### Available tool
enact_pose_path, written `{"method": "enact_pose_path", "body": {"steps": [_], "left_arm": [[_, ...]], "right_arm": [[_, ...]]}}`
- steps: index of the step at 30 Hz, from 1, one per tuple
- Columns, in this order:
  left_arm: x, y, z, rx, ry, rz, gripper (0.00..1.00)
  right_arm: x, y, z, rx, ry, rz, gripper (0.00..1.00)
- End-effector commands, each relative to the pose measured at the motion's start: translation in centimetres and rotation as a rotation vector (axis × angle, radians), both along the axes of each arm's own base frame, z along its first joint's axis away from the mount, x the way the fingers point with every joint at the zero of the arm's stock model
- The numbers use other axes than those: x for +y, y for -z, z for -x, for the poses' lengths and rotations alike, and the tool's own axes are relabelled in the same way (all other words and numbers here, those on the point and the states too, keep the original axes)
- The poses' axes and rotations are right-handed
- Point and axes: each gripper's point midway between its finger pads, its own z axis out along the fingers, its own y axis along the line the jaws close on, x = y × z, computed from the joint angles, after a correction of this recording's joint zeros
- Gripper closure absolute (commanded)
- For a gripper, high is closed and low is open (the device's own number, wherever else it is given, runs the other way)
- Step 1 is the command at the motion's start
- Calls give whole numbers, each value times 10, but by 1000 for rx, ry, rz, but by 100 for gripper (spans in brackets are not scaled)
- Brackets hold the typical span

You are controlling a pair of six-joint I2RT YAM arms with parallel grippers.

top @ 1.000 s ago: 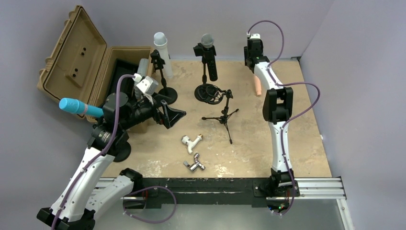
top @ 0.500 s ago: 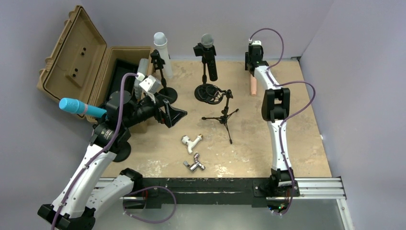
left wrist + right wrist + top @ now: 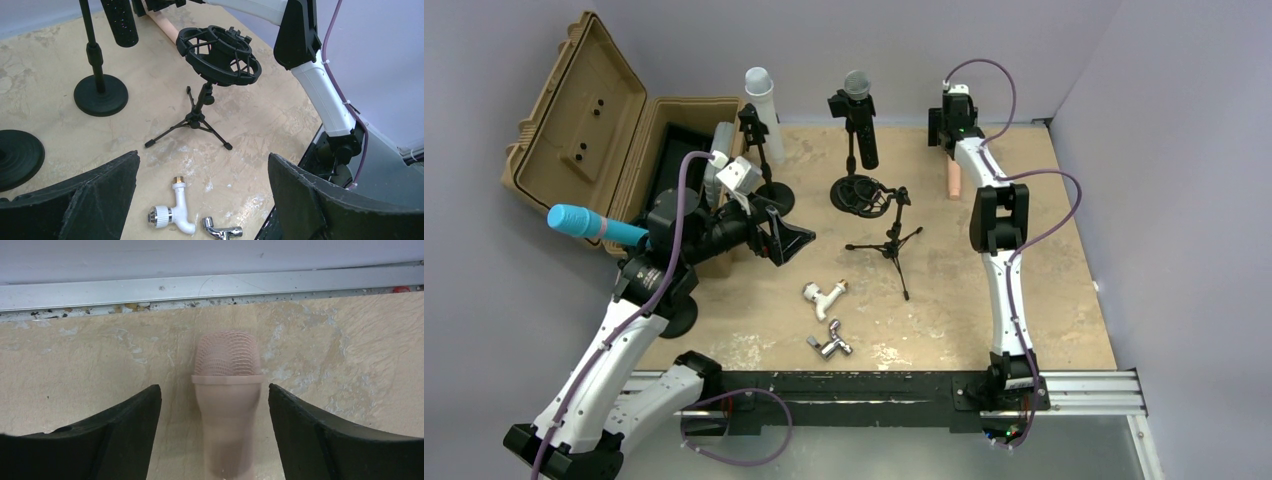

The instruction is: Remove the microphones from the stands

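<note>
Three microphones sit in stands: a white one point(image 3: 759, 97) at the back left, a black one point(image 3: 860, 118) at the back middle, also in the left wrist view point(image 3: 120, 22), and a blue one point(image 3: 589, 223) at the far left. A pink microphone point(image 3: 953, 180) lies flat on the table near the back wall. My right gripper point(image 3: 947, 138) is open over it, and the pink microphone point(image 3: 227, 390) lies between the spread fingers without touching them. My left gripper point(image 3: 784, 238) is open and empty, and hangs above the table point(image 3: 202, 195).
A small tripod with an empty shock mount point(image 3: 218, 55) stands mid-table point(image 3: 886, 225). A white tap point(image 3: 172, 212) and a chrome tap point(image 3: 223, 232) lie in front of it. An open tan case point(image 3: 614, 140) is at the back left. Round stand bases point(image 3: 101, 97) are near the left gripper.
My right arm has lowered toward the table, and the pink microphone now lies a little further left. My left gripper has hardly moved.
</note>
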Motion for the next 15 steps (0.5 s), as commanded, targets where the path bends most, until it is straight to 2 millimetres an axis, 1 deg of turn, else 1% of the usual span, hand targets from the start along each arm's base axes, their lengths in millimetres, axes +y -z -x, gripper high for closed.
{"method": "enact_pose_path", "body": {"steps": [1, 3, 5, 7, 12, 15], "left_arm": [[-1, -10, -1, -35, 2, 10, 3], [0, -10, -1, -38, -1, 7, 4], [1, -10, -1, -40, -5, 4, 3], [1, -10, -1, -39, -6, 4, 4], [0, -10, 0, -39, -1, 6, 4], [1, -10, -1, -39, -4, 6, 4]], "right_arm": [[10, -40, -14, -92, -33, -29, 21], [11, -50, -15, -108, -34, -29, 16], [10, -66, -15, -131, -25, -23, 10], [10, -82, -13, -150, -17, -18, 7], [3, -120, -4, -187, 15, -8, 6], [9, -143, 7, -202, 2, -44, 6]]}}
